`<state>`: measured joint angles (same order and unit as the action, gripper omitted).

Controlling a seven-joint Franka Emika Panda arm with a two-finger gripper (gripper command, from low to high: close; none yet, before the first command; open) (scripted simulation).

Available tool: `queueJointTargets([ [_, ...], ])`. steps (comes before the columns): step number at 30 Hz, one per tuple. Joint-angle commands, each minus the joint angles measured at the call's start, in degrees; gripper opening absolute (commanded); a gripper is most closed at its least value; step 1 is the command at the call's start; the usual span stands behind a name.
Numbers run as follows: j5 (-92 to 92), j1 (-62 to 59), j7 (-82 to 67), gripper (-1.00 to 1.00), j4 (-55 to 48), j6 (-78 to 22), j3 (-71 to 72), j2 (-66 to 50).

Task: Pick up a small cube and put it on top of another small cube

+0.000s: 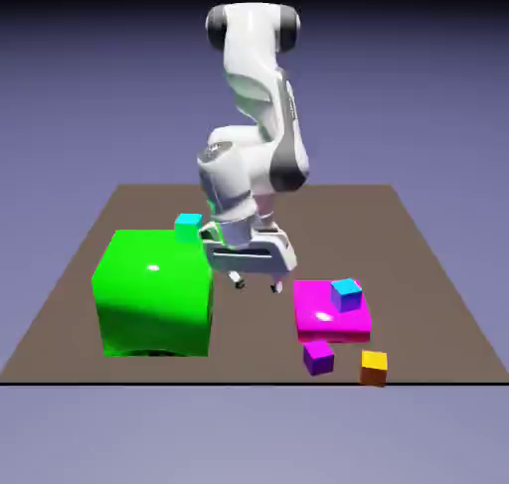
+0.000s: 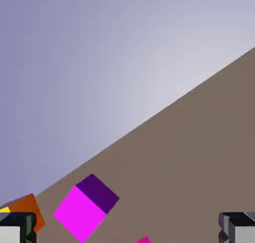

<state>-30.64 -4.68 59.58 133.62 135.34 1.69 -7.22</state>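
Observation:
The small purple cube [image 1: 318, 356] rests on the table near the front edge, just in front of the flat magenta block [image 1: 332, 311]. It also shows at the lower left of the hand view, as the purple cube [image 2: 85, 207]. A small orange cube [image 1: 374, 367] lies to its right, and a small blue cube [image 1: 346, 293] sits on the magenta block. My gripper [image 1: 256, 283] hangs open above the table, behind and to the left of the purple cube, holding nothing. Its fingertips [image 2: 17, 229] show wide apart at the hand view's bottom corners.
A big green block [image 1: 152, 291] stands on the exterior view's left, close to the gripper. A small cyan cube [image 1: 188, 227] sits on top of it. The orange cube [image 2: 25, 209] peeks in at the hand view's lower left. The table's front edge [image 1: 249, 382] runs just beyond the cubes.

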Motion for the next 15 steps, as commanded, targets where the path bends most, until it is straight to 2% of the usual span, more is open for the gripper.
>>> queueJointTargets([
  [1, -1.6, -0.26, 0.89, 0.0, -1.43, -2.02, 0.09, -2.08],
  [15, -23.93, -4.16, 13.37, 0.0, -21.39, -30.2, 1.32, -31.15],
])
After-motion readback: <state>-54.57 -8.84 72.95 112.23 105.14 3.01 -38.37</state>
